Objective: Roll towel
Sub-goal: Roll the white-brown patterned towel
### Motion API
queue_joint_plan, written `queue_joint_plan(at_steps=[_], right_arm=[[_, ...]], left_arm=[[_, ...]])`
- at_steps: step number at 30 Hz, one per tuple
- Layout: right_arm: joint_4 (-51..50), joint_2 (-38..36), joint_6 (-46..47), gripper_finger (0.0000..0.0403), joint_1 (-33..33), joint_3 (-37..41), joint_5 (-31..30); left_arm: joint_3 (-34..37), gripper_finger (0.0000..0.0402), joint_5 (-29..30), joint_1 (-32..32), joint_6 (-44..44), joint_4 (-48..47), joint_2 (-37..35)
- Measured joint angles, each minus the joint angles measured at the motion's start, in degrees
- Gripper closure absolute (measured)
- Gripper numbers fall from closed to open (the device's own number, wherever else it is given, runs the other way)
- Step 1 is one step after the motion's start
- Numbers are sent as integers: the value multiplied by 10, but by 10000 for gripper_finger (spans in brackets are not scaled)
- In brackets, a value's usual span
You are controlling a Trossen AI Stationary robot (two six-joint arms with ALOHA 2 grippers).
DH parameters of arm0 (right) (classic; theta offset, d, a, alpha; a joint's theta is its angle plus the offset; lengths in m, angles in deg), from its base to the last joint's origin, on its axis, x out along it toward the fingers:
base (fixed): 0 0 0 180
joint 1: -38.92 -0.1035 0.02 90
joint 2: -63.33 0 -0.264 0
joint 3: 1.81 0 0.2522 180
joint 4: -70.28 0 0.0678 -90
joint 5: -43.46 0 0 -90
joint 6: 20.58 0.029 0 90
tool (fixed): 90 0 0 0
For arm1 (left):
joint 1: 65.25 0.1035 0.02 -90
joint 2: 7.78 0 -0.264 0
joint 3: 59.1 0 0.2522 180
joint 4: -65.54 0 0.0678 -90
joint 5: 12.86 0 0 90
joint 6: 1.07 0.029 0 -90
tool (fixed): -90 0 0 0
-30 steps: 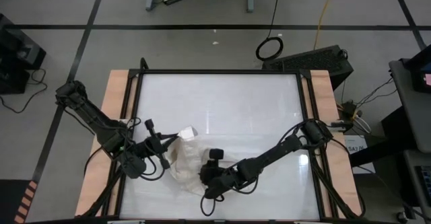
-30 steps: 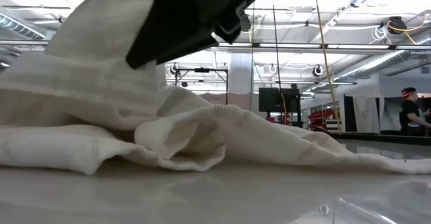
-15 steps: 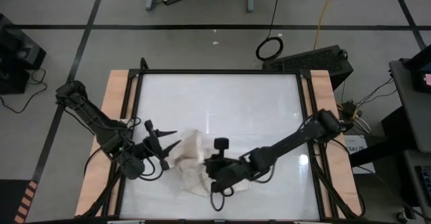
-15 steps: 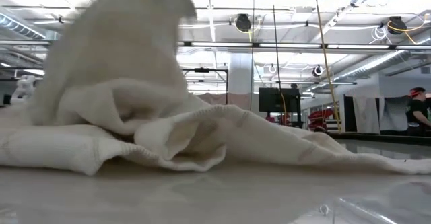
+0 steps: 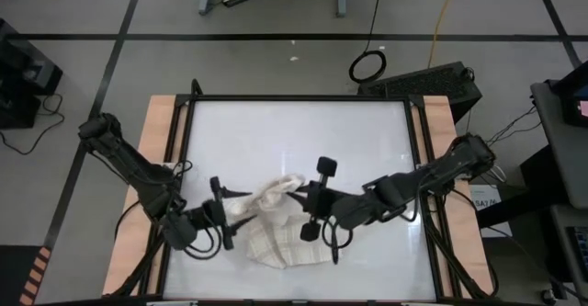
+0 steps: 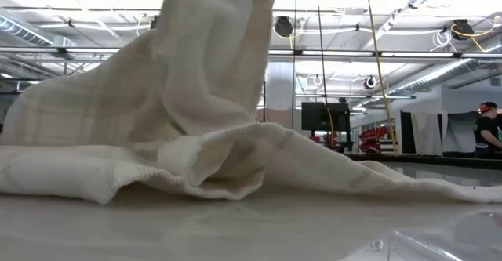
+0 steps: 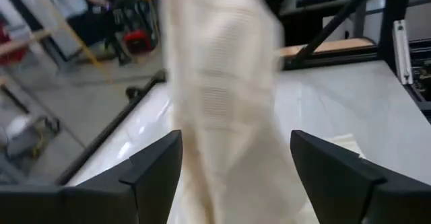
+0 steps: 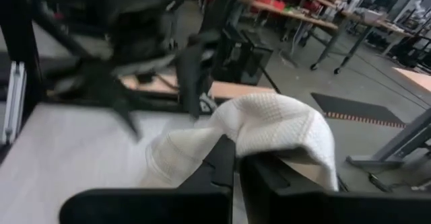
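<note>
Since the earlier frame, the right gripper has swung toward table centre, clamped on a towel fold and lifting it. Left gripper now stands spread, empty, beside the heap, apparently released to regrasp.

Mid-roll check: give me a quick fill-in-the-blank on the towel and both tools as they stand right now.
1. The right tool is shut on the ____.
2. The left tool has its fingers ____, with cloth hanging between them.
3. Part of the towel is lifted while the rest lies ____ on the table.
4. In the low view a ____ stands at the far right, beyond the table.

Missing words: towel; open; crumpled; person
</note>
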Motion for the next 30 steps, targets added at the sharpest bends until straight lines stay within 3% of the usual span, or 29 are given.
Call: queue_joint_plan(at_steps=[11,15,20,21,30], right_arm=[[6,-8,4,397,16,0,-10],[6,-8,1,397,16,0,-11],[-39,-8,27,391,16,0,-10],[-57,-8,43,386,16,0,-10],[-238,-6,164,281,2,0,-7]], left_arm=[[0,135,73,48,368,356,115],[0,200,73,64,465,419,125],[0,364,74,65,560,493,124],[0,382,74,64,572,501,121],[0,396,126,66,600,504,64]])
